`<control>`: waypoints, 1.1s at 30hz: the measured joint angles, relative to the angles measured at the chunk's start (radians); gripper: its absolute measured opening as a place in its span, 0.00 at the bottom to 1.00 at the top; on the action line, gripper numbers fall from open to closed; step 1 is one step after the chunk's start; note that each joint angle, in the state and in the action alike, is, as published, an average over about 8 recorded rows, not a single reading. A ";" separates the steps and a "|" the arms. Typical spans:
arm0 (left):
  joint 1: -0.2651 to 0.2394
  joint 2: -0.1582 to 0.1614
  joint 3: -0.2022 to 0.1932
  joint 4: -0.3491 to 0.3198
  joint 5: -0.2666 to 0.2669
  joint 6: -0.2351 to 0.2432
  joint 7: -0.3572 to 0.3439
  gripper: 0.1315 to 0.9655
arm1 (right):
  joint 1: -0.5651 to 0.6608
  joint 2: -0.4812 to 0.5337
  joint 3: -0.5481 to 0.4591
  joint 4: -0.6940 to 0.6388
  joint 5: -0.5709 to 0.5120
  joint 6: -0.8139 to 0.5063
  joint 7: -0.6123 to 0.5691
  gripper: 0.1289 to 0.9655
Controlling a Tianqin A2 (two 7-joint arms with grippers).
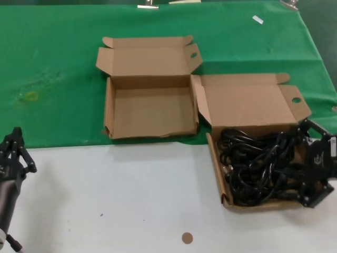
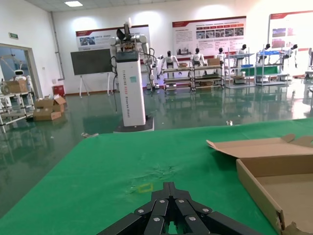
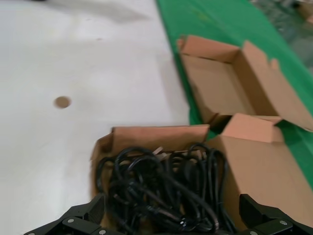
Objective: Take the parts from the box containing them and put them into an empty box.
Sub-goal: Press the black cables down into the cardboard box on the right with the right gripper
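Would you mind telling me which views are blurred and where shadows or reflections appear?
Head view: fairly sharp; the left arm casts a soft shadow onto the white table beside it. Right wrist view: blurred throughout, the cables smeared. Left wrist view: crisp, with ceiling lights reflected in the glossy floor beyond the green cloth.

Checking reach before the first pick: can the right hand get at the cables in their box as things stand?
Probably yes. The right hand sits open at the right edge of the full box, whose lid is folded back, so the black cables lie uncovered with nothing over them. The left hand is parked far off.
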State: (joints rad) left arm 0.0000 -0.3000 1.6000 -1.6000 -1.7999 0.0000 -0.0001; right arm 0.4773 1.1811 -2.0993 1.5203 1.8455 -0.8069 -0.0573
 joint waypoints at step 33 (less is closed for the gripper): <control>0.000 0.000 0.000 0.000 0.000 0.000 0.000 0.01 | 0.249 -0.301 0.027 -0.311 -0.330 -0.311 -0.212 0.95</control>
State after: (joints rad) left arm 0.0000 -0.3000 1.6001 -1.6000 -1.7996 0.0000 -0.0005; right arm 0.7262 0.8798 -2.0728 1.2091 1.5159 -1.1181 -0.2696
